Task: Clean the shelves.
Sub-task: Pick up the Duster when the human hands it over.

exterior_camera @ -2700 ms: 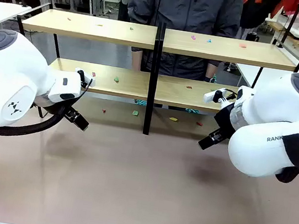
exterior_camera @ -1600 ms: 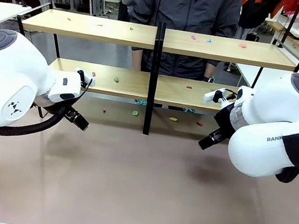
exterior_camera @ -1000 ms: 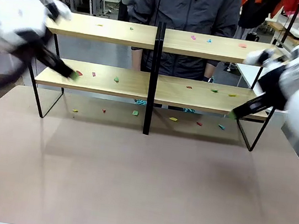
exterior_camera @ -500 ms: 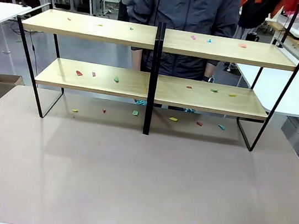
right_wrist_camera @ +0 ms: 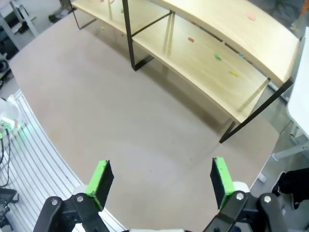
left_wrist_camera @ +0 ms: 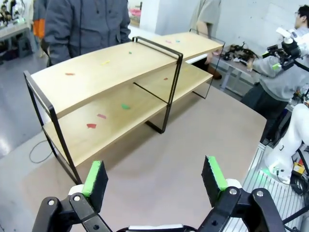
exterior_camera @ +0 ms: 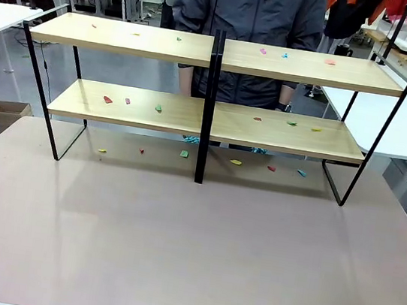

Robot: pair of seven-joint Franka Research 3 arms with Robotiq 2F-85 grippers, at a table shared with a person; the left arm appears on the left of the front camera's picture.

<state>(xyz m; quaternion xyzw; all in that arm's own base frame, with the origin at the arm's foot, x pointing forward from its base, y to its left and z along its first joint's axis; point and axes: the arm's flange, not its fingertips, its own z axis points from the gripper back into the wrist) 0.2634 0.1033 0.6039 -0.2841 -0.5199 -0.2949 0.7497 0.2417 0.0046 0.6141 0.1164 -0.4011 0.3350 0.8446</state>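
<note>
The surface is bare at its 6 o'clock half. The shelves stand along its 12 o'clock edge, both tiers level, with a person directly behind them at 12 o'clock.

Left pincer: jaws spread wide, nothing between the pads, raised above the surface and looking down on the rack's end frame. Right pincer: jaws likewise spread and empty, high over the surface, with the rack at 1 o'clock in its view.

Small coloured scraps lie scattered on the upper board, on the lower board and on the surface beneath the rack.

Step in hand, as judged: the start of clearing, with no scrap yet swept off. The next move calls for taking the teal duster from the person, cleaning the boards with it and keeping clear of the black frame; the thin, flat pieces will probably be swept off with the duster
</note>
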